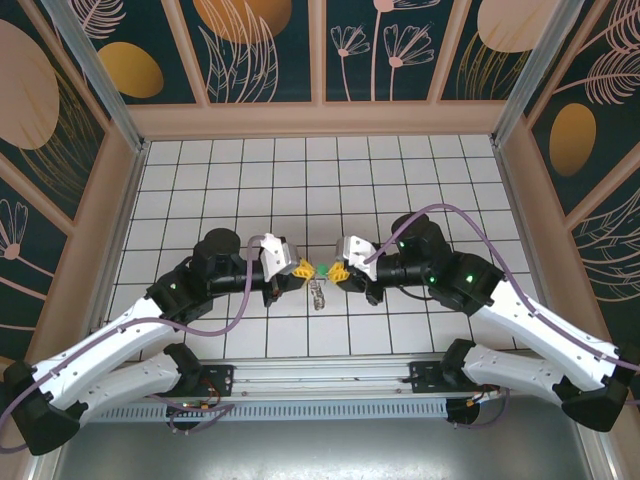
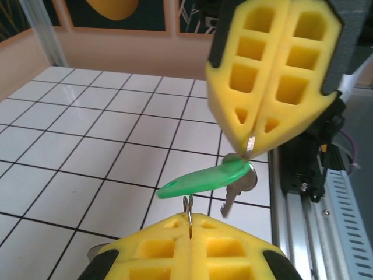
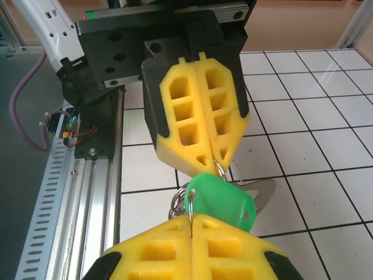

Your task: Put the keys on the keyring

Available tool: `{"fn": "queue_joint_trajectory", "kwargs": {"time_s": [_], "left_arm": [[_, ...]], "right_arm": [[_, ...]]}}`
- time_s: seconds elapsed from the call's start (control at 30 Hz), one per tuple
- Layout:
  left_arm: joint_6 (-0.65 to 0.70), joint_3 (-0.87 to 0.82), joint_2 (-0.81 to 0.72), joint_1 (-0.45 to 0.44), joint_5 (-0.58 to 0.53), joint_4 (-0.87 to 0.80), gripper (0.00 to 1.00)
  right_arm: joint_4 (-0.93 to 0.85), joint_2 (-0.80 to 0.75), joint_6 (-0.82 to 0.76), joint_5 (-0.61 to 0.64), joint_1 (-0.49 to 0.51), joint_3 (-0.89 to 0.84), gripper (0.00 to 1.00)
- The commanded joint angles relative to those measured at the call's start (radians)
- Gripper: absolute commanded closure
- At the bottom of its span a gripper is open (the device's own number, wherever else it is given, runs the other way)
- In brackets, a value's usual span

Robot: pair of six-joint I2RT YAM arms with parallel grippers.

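Two claws closed: left claw (image 2: pixel 189 224), right claw (image 2: pixel 251 144) each pinch thin ring (image 2: pixel 188 205) wire, green key (image 2: pixel 204 178) between. Key light, stiff, likely slick; best held by head.

The left arm (image 1: pixel 120 350) and right arm (image 1: pixel 540 330) angle inward with elbows bent. The left end effector (image 1: pixel 300 268) and right end effector (image 1: pixel 340 272) face each other, almost tip to tip, each with its yellow fingers pressed together.
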Motion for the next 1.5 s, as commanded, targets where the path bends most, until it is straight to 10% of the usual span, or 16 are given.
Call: {"fn": "queue_joint_trajectory", "kwargs": {"time_s": [0.0, 0.3, 1.47], "left_arm": [[0.006, -0.013, -0.026, -0.002, -0.09, 0.055, 1.0], [0.016, -0.014, -0.032, -0.003, -0.227, 0.052, 1.0], [0.026, -0.012, -0.017, -0.003, -0.222, 0.053, 1.0]], "right_arm": [[0.046, 0.023, 0.036, -0.009, 0.007, -0.001, 1.0], [0.115, 0.036, 0.123, 0.159, -0.025, -0.022, 1.0], [0.289, 0.207, 0.227, -0.154, -0.122, 0.018, 1.0]]}}
